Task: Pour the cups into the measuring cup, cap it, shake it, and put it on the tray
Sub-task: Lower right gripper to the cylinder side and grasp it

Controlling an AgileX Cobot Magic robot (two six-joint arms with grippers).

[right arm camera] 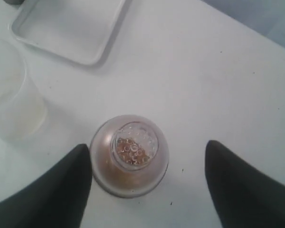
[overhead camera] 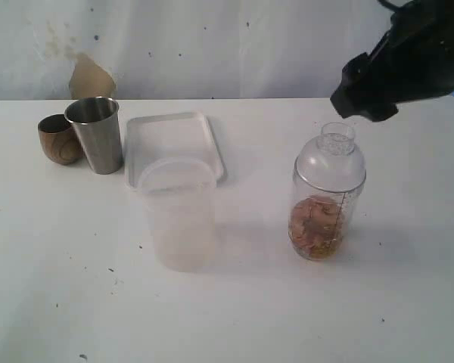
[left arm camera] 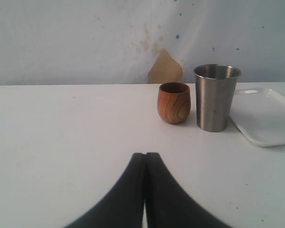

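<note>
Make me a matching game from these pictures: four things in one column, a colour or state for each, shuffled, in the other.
1 wooden cup
2 measuring cup
3 tray
4 left gripper

A shut
B lidded, brown contents inside
C white and flat
D wood-grained, rounded

Pairs: 1-D, 2-B, 3-C, 4-A

The tray [overhead camera: 174, 136] is plain white, on a white table [overhead camera: 60, 295] flecked with small dark specks. Left of the tray, the steel tumbler [overhead camera: 96, 136] is shiny silver-grey; further left, the wooden cup [overhead camera: 58, 139] is warm brown with darker grain bands. In front of the tray, the frosted plastic tumbler [overhead camera: 178, 219] is a plain milky translucent. Right of the tray, the measuring cup [overhead camera: 327, 189] is clear, with a black printed scale and mottled brown contents. The left gripper [left arm camera: 145, 156] and right gripper [right arm camera: 147, 145] are black.
</note>
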